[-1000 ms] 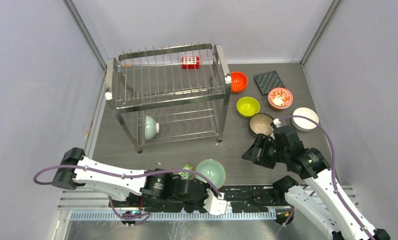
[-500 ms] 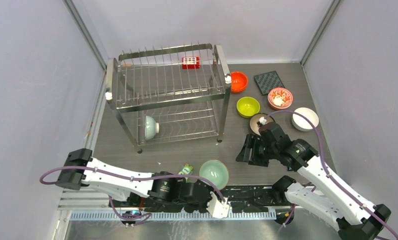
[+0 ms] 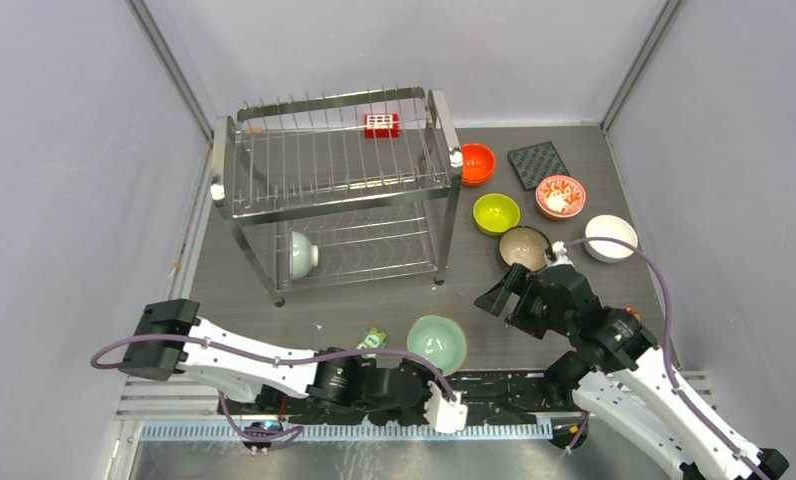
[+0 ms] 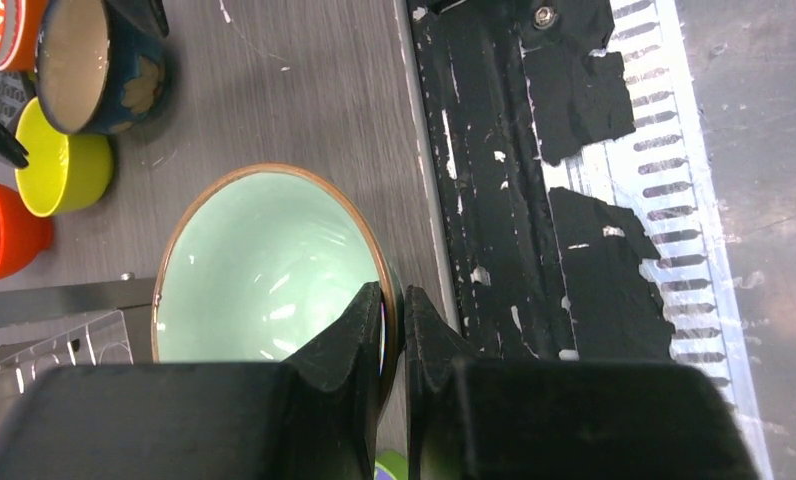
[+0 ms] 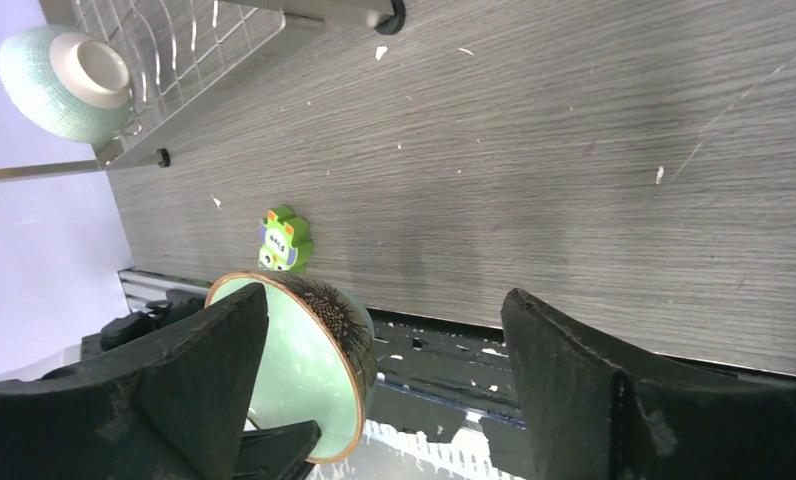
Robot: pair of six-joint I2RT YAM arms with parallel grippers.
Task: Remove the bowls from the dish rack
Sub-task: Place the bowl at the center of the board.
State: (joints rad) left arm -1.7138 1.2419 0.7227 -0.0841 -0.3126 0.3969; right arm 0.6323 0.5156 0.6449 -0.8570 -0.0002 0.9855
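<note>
My left gripper [image 4: 394, 310] is shut on the rim of a pale green bowl [image 4: 264, 265], one finger inside and one outside. In the top view that bowl [image 3: 437, 341] hangs just inside the table's near edge. My right gripper [image 5: 386, 295] is open and empty, its fingers wide apart, and faces that same bowl [image 5: 309, 370] from the right [image 3: 504, 298]. The steel wire dish rack [image 3: 334, 205] stands at the back left. A pale bowl [image 3: 299, 254] lies on its side on the lower tier.
Right of the rack sit an orange bowl [image 3: 477, 162], a yellow-green bowl [image 3: 496, 212], a dark bowl [image 3: 523, 247], a red-flowered bowl [image 3: 560, 195], a white bowl [image 3: 611, 236] and a dark square mat [image 3: 537, 163]. A small green toy [image 3: 372, 340] lies by the held bowl.
My left arm has carried the pale green bowl a little to the right. The right gripper has opened wider and shifted beside the dark bowl.
</note>
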